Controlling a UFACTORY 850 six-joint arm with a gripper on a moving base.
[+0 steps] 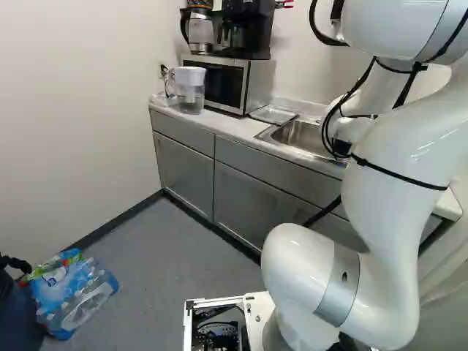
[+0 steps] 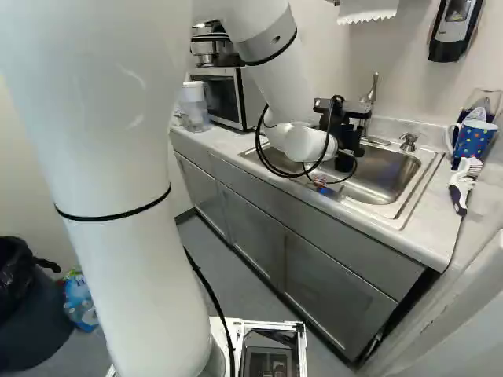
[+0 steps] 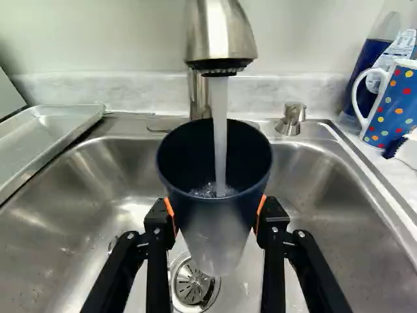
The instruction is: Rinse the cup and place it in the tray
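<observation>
My claw (image 3: pixel 217 218) grips the dark blue tapered cup (image 3: pixel 215 195) beneath the brushed-metal faucet (image 3: pixel 220 39), water streaming into it.

No txt, brands, nos. or signs legible in any view.

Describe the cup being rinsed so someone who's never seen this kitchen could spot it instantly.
Find the steel sink set in the counter, then its faucet. Directly beneath, held upright in the black gripper, is a tapered cup, dark navy inside, catching the water. Unlike the polka-dot mug beside the sink, it is plain and shows no handle.
</observation>
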